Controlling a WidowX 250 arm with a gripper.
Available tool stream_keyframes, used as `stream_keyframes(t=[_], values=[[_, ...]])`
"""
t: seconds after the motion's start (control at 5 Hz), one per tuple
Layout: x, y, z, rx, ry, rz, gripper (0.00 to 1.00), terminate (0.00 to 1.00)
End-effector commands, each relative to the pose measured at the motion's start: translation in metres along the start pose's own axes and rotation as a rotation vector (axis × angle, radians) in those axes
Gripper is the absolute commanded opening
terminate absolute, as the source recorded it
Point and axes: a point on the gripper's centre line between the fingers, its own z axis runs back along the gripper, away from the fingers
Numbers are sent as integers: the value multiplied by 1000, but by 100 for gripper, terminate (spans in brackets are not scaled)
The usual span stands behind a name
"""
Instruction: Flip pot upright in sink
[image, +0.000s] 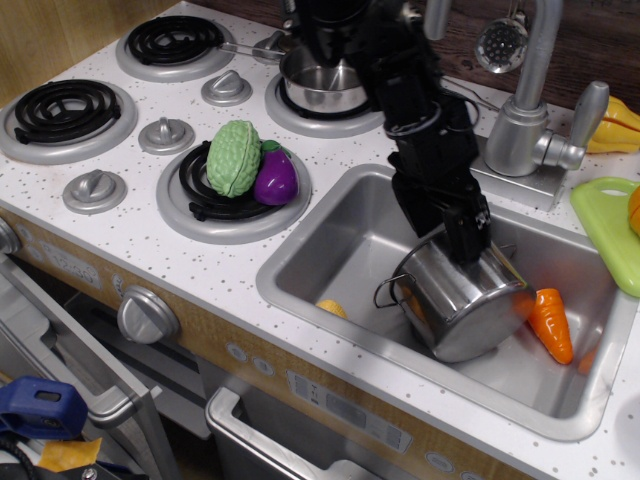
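Black gripper (468, 243) is touching the tilted shiny steel stockpot (462, 305) in the silvery sink (340, 240); its fingers' spread is hidden, and it should tip gently.

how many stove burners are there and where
4: back left burner, front left burner, one under the green and purple vegetables, and one under the saucepan, partly hidden by the arm.

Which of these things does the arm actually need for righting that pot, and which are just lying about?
Needed:
pot, tipped over
sink
gripper, at the pot

Lying about:
carrot in the sink
purple eggplant and green vegetable on a burner
saucepan
faucet
green board
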Motion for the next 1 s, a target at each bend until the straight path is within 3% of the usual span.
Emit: stream_keyframes(t=[0.0, 0.2, 0.8], values=[[3, -4, 0, -79, -86, 29, 100, 0], [5, -11, -4, -150, -134, 84, 100, 0], [22, -56, -14, -110, -197, 250, 100, 0]])
